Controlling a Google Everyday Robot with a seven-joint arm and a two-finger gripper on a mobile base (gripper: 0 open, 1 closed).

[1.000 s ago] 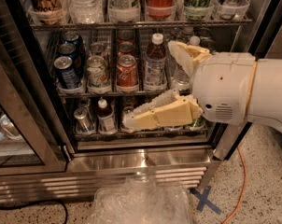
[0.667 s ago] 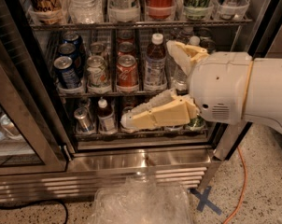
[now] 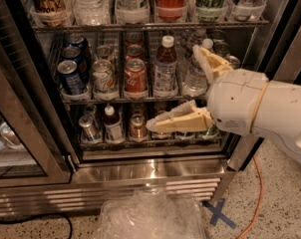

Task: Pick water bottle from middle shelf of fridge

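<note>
The fridge (image 3: 155, 171) stands open, its glass door (image 3: 21, 148) swung to the left. On the middle shelf (image 3: 115, 99) stand lanes of blue, white and red cans. Right of them stands a bottle of brown liquid with a white cap. A water bottle (image 3: 194, 79) stands to its right, partly behind my gripper. My gripper (image 3: 173, 87) is open wide in front of the shelf. Its upper finger (image 3: 206, 59) reaches up past the second bottle's cap. Its lower finger (image 3: 176, 121) lies below the shelf's edge. It holds nothing.
Mostly cans (image 3: 132, 1) fill the rack above. Short cans and a white-capped bottle of brown liquid (image 3: 112, 124) stand on the rack below. On the floor lie a crumpled clear plastic bag (image 3: 150, 215), a blue tape cross (image 3: 220, 214) and an orange cable (image 3: 255, 198).
My gripper has shifted a little to the right, staying open. The cans and bottles have not moved.
</note>
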